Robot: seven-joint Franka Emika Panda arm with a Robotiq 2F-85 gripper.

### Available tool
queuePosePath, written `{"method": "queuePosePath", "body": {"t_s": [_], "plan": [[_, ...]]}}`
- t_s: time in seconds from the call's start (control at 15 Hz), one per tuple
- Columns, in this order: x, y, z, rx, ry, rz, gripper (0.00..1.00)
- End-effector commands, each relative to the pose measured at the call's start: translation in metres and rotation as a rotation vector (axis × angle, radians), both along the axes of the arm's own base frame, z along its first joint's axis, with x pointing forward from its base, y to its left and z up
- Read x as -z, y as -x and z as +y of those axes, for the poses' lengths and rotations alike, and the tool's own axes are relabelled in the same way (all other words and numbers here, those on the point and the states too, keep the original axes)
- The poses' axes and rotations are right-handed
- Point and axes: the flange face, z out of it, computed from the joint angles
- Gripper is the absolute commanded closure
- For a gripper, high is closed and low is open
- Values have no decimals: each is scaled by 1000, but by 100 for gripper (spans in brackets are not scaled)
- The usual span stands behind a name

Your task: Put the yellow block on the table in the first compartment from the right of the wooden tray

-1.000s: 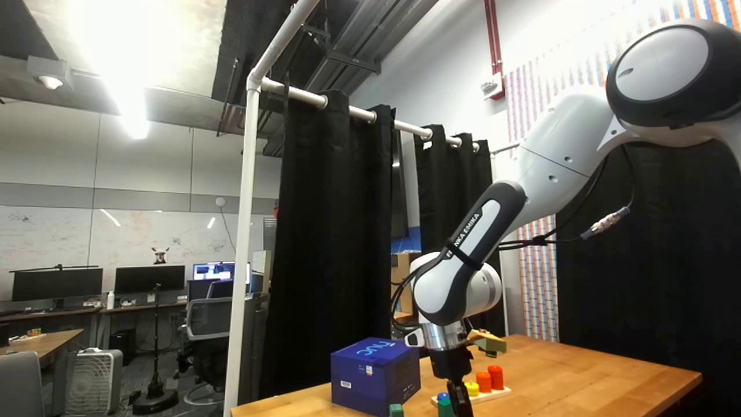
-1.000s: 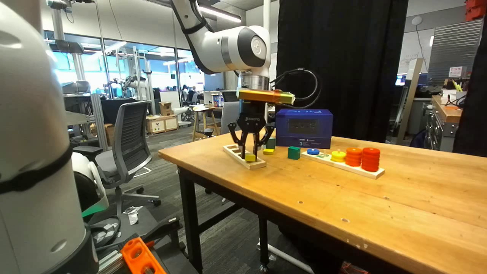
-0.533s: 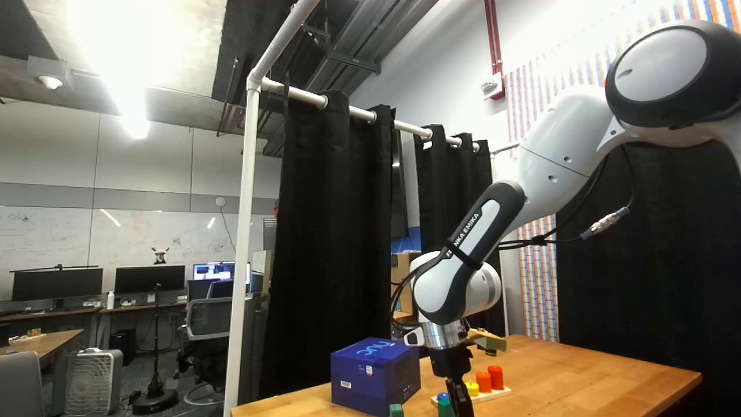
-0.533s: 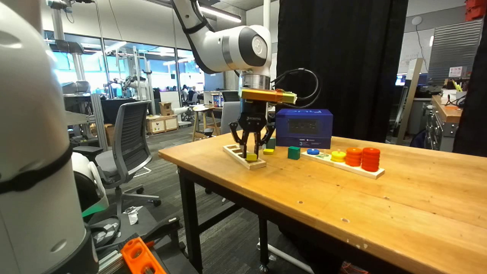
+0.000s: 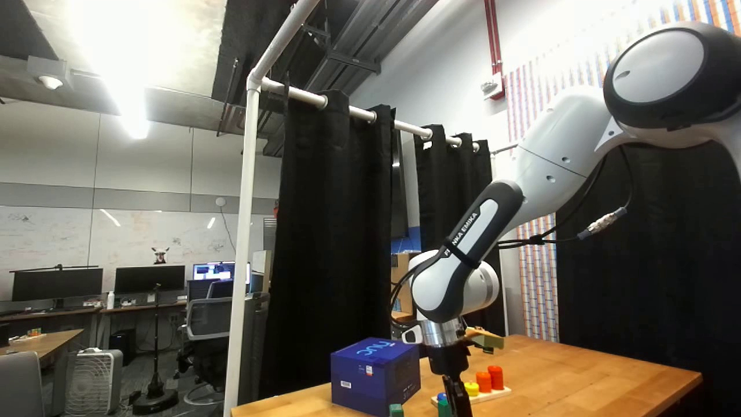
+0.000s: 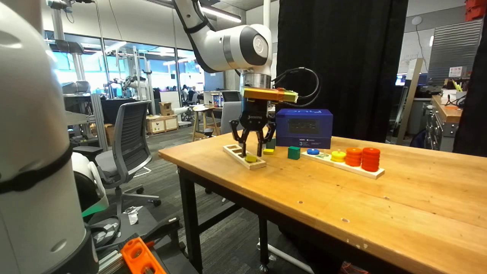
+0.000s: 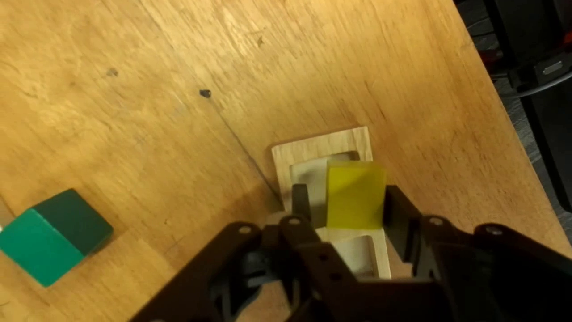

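A yellow block (image 7: 356,195) rests in the near end compartment of the wooden tray (image 7: 321,146), tilted, partly over the side rim. It also shows in an exterior view (image 6: 250,158), with the tray's near end (image 6: 255,164) below it. My gripper (image 7: 346,197) is open around the block. The right finger in the wrist view is at the block's side; a gap separates the left finger from it. In an exterior view, my gripper (image 6: 252,153) is just above the tray. Another, flat yellow block (image 6: 268,151) lies on the table (image 6: 304,182) beside the tray.
A green block (image 6: 293,152) stands right of the tray, and a darker green one (image 6: 270,143) is behind. A blue box (image 6: 303,129) stands at the back. A ring-stacking board (image 6: 374,174) with coloured rings lies farther right. The table edge (image 7: 505,112) runs close to the tray.
My gripper's fingers have spread apart and let go of the yellow block, which has tipped slightly in the tray. The gripper has shifted slightly to the right in an exterior view.
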Motion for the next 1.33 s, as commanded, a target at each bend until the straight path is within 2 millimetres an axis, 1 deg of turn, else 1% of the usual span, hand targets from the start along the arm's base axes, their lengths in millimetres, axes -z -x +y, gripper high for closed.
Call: {"method": "queuePosePath", "body": {"t_s": [0.0,0.13,0.2,0.47,0.6,0.73,0.87,1.07,1.27], "plan": [[-7,-9,0,-17,3,5,20],[-8,-11,0,-17,3,4,4],[-9,-12,0,-17,3,3,1],[-18,-13,0,-7,5,0,0],[-28,-11,0,4,7,-4,0],[-45,-3,-3,37,21,-8,0],[-74,8,-14,135,61,-28,0],[-123,32,-41,313,52,-45,0],[-170,64,-78,473,36,-40,0]]}}
